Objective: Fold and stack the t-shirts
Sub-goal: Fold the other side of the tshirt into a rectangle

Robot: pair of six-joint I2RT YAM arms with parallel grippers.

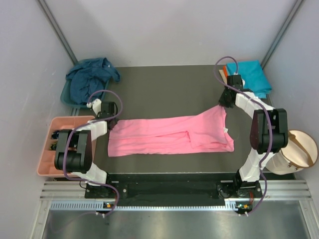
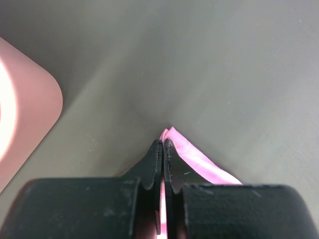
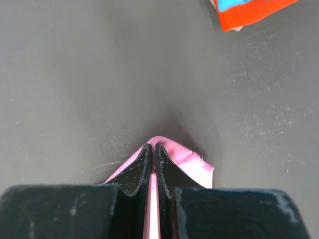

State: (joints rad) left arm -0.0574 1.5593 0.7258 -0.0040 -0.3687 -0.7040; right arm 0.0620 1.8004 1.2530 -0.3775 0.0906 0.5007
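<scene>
Grips the pink t-shirt [image 1: 169,134] at both ends, with the cloth drawn long and mostly flat across the middle of the dark counter [image 1: 164,94].

At the left end, pinches a thin fold of pink between the closed tips of the left hand [image 1: 110,118], low over the counter and near the salmon tray [image 1: 47,164] at the left edge. From the left wrist, shows those black tips [image 2: 163,144] pressed together on the cloth [image 2: 199,159], with a rounded tray corner [image 2: 30,114] off to the left.

At the far right corner, clamps the cloth in the right hand [image 1: 224,102], also closed tight, and pulls that corner up into a peak above the rest of the shirt. Leaves the near right corner lying flat on the counter. From the right wrist, shows pink [image 3: 192,162] bunched on both sides of the closed tips [image 3: 152,147].

Beyond the right hand, at the far right corner of the counter, finds the turquoise t-shirt [image 1: 251,74] folded on top of the orange t-shirt [image 1: 225,73], with only an orange edge peeking out; catches both [image 3: 234,4] [image 3: 244,17] at the top of the right wrist view.

At the far left, finds the navy t-shirt [image 1: 89,79] heaped unfolded in a teal basin [image 1: 65,97], well apart from the pink one.
</scene>
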